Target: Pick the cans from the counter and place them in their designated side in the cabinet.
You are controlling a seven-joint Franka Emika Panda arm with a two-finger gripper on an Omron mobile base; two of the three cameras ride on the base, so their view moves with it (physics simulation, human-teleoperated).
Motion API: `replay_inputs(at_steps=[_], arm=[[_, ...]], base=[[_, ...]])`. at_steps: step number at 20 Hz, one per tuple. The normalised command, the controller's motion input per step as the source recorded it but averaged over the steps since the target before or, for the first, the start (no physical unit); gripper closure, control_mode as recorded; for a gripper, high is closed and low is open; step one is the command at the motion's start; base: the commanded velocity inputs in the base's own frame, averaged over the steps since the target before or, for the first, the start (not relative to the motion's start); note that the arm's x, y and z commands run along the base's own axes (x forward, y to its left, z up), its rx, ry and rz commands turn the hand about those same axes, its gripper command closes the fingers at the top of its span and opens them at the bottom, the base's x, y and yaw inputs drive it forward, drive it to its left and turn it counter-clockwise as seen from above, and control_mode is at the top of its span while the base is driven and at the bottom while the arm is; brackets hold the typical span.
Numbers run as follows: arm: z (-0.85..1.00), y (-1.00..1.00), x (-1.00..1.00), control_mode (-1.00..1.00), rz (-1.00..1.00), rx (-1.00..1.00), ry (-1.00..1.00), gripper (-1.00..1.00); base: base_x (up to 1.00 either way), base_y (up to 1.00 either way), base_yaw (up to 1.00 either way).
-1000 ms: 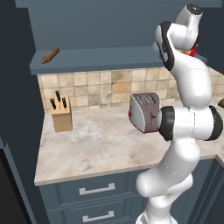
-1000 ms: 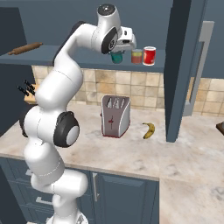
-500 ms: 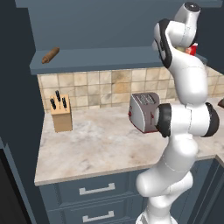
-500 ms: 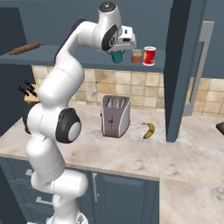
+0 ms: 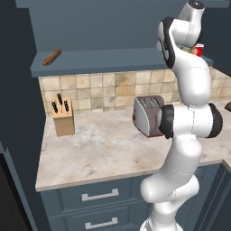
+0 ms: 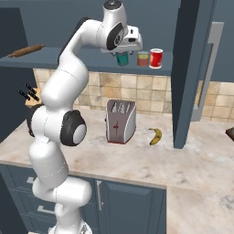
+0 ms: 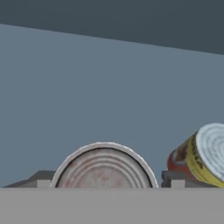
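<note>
End effector (image 6: 124, 51) up at the cabinet (image 6: 192, 68), directly above the teal can (image 6: 122, 58); fingers (image 7: 175, 179) spread to either side of that can's grey top (image 7: 103, 168) with a gap showing, so open and not gripping. Teal can upright on the cabinet's shelf board (image 6: 68, 57), at the shelf's right part. Just right of the teal can, the shorter can (image 6: 143, 58) with the red-orange and yellow-green label, upright on the same shelf and close to the teal one without a clear touch. Right of that again, a red can (image 6: 156, 58) with white bands, nearest the cabinet's side panel. Far to the left of the teal can, at the other end of the shelf, a rolling pin (image 6: 26, 50) lying flat. Below the teal can, on the worktop (image 6: 192, 160), a toaster (image 6: 120, 121); right of the toaster, a banana (image 6: 155, 135); well left of the toaster, against the tan tiles, a knife block (image 5: 63, 118).
</note>
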Motion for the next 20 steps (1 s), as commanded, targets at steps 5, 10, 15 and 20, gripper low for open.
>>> replay_inputs(at_steps=[5,10,15,20], arm=[[0.00,0.00,0.01,-1.00,0.00,0.00,0.00,-1.00],[0.02,0.00,-0.01,-1.00,0.00,0.00,-0.02,-1.00],[0.02,-0.13,-0.38,-1.00,0.00,0.00,-0.12,-1.00],[0.00,-0.09,-0.81,-1.00,0.00,0.01,-0.19,-1.00]], base=[[0.00,0.00,0.00],[0.00,0.00,0.00],[0.00,0.00,0.00],[0.00,0.00,0.00]])
